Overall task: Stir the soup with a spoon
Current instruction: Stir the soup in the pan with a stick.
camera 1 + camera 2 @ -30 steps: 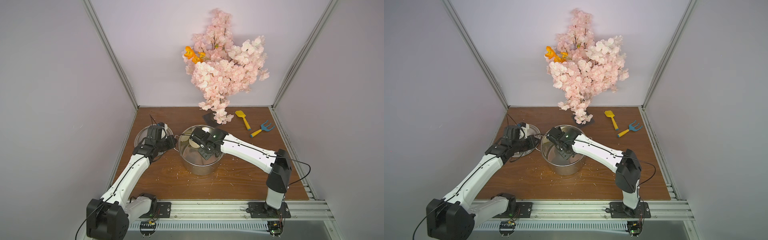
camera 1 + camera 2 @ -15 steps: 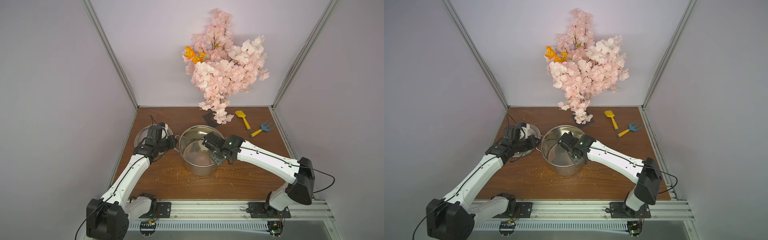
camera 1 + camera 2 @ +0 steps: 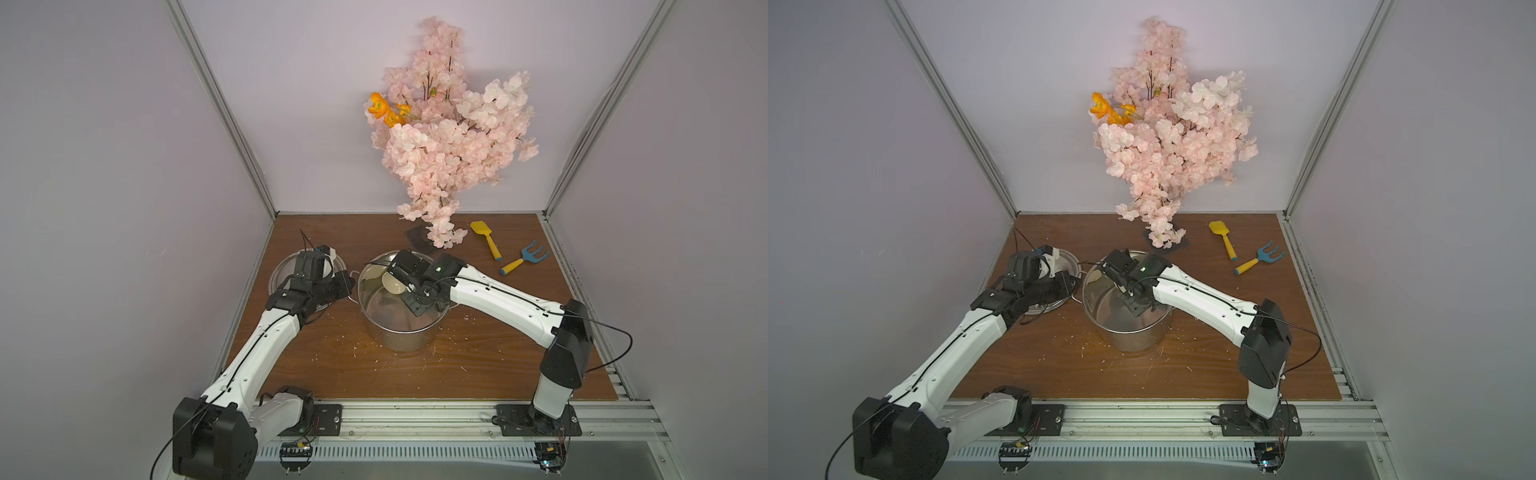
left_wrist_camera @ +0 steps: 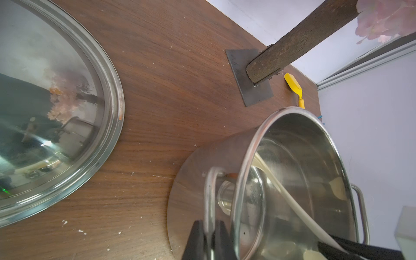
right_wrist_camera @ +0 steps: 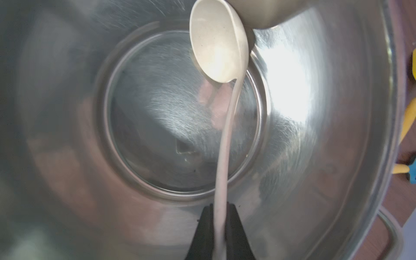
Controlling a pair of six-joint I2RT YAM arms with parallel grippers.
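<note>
Cream spoon (image 3: 394,284), swung back across pot (image 3: 405,340) (still gripped)

Nothing readable is showing in any view. Faint scratch marks on the dark square metal base plate (image 4: 256,94) are not resolving into characters.
</note>
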